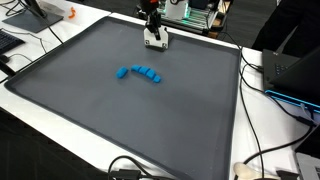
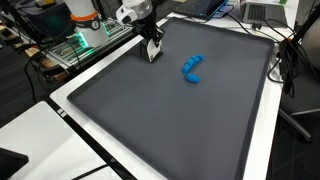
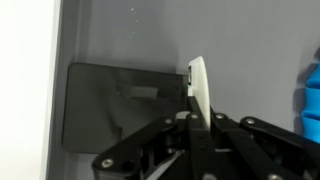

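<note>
Now — gripper (image 1: pixel 153 34) pinching white plate (image 3: pixel 200 85), blue chain (image 1: pixel 139 72) well apart

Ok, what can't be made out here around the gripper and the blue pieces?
- White piece in the gripper: the wrist view shows only a narrow face, and the gripper hides its lower part. It is too small in both exterior views.
- Blue pieces: cut off by the right edge in the wrist view, and too small elsewhere to tell if they are joined.
- Whether the white piece touches the mat: hidden by the gripper.
</note>
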Controlling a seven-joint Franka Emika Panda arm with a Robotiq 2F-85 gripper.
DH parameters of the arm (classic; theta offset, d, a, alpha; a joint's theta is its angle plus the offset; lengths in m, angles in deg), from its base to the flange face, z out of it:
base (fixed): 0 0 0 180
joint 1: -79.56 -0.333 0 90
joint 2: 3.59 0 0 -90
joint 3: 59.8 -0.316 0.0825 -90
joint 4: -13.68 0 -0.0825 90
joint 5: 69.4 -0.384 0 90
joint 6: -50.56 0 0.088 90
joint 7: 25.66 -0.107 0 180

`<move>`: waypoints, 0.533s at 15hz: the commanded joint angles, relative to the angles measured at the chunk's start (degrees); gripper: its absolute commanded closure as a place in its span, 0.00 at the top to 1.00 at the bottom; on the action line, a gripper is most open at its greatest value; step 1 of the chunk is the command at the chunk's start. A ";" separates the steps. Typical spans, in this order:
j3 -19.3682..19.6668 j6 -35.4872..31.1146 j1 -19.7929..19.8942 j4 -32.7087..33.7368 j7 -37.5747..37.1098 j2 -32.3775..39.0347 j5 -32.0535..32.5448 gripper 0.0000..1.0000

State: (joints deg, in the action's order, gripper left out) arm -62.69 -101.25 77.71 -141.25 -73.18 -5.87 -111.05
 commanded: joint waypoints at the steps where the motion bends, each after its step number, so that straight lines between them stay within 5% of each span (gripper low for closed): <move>1: -0.46 -2.64 -0.67 -0.84 -1.29 0.55 -1.00 0.01; 8: -0.42 -4.00 -0.93 -0.79 -1.43 1.19 -1.58 0.01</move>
State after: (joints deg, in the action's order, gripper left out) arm -62.79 -103.46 77.32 -141.26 -74.10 -4.96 -111.05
